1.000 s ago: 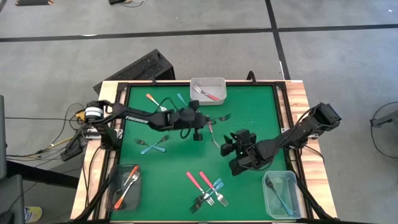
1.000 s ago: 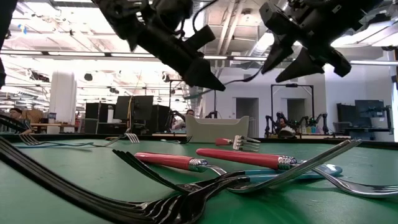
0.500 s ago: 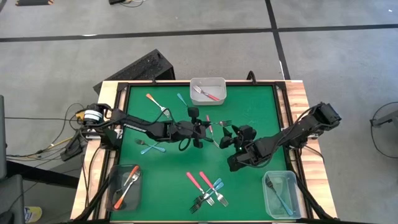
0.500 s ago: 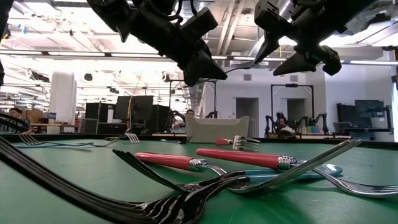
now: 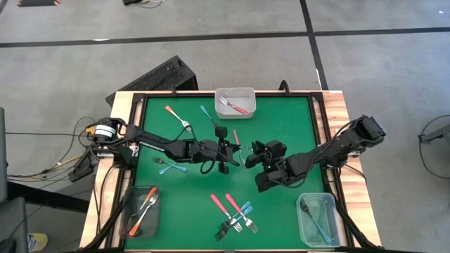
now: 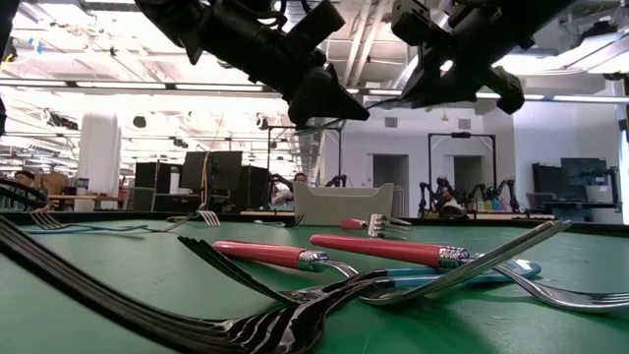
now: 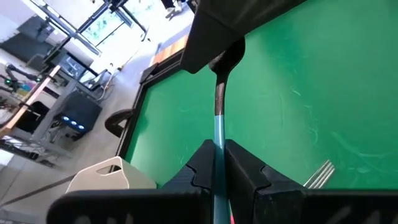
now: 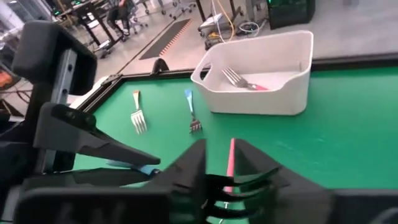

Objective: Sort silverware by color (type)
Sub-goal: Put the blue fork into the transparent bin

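A teal-blue-handled fork (image 7: 217, 127) hangs in the air over the middle of the green mat (image 5: 281, 126). It spans the gap between my two grippers. My left gripper (image 5: 234, 149) is shut on its handle. Facing it from the right, my right gripper (image 5: 249, 156) is closing round the metal end. In the low view the fork (image 6: 385, 95) shows as a thin level line between my left gripper (image 6: 354, 106) and my right gripper (image 6: 421, 87). A pink-handled fork (image 8: 231, 155) lies on the mat below. My left gripper pinches the fork's teal handle (image 7: 217, 144) between its two fingers. It comes about level from the table's left, and the fork runs on along the fingers toward the other gripper. The fork is lifted clear of the mat, roughly level. My right gripper has its two fingers (image 8: 194, 163) on either side of the fork's tine end (image 8: 219, 185), coming from the table's right and slanting slightly down. In the left wrist view the fork's metal neck (image 7: 219, 93) runs into its jaws, whose own bulk hides any contact.
A white tub (image 5: 235, 102) with a pink fork stands at the far edge. A clear tub with orange forks (image 5: 143, 209) sits near left, and a clear tub with a teal fork (image 5: 318, 218) near right. Loose forks lie near the front (image 5: 235, 214) and at the left (image 5: 172, 166).
My left gripper has carried the teal fork a little nearer. My right gripper has moved toward the left to meet it, and its wide-open fingers have closed in on the fork's metal end. The fork has stayed clear of the mat.
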